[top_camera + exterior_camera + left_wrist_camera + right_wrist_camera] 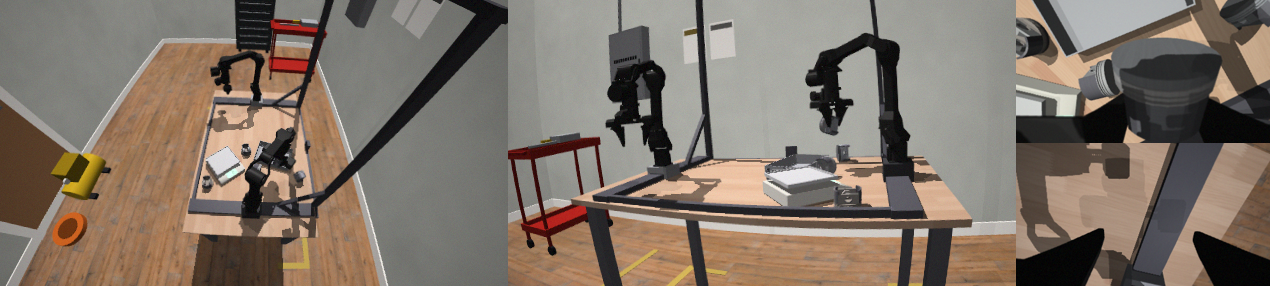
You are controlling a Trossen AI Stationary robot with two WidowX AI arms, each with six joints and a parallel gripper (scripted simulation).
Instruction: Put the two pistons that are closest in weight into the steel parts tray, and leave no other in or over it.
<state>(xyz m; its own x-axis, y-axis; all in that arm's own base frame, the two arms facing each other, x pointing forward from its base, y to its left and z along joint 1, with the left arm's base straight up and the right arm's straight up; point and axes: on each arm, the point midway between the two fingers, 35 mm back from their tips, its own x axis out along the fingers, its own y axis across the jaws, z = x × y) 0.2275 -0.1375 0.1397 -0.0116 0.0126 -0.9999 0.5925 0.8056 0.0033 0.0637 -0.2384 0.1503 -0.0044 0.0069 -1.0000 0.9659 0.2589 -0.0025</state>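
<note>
My left gripper (834, 123) is shut on a grey piston (828, 129) (1166, 86), held high above the table near the steel tray (258, 155) (1057, 27). The tray's visible inside shows no piston. One piston (246, 149) (1032, 38) stands beside the tray. Another (1096, 80) lies on its side between tray and scale. A third (299, 176) (843, 152) (1244, 14) is beyond the tray. Another piston (207, 183) (848, 196) stands by the scale's outer corner. The white scale (222, 160) (798, 192) has a lit display, unreadable here. My right gripper (1149, 234) (634, 141) is open and empty.
Dark frame beams (220, 206) (758, 207) (1182, 197) edge the wooden table (235, 115). A small dark block (307, 145) (791, 150) is at the far beam. The right arm stands at the opposite end of the table from the pistons.
</note>
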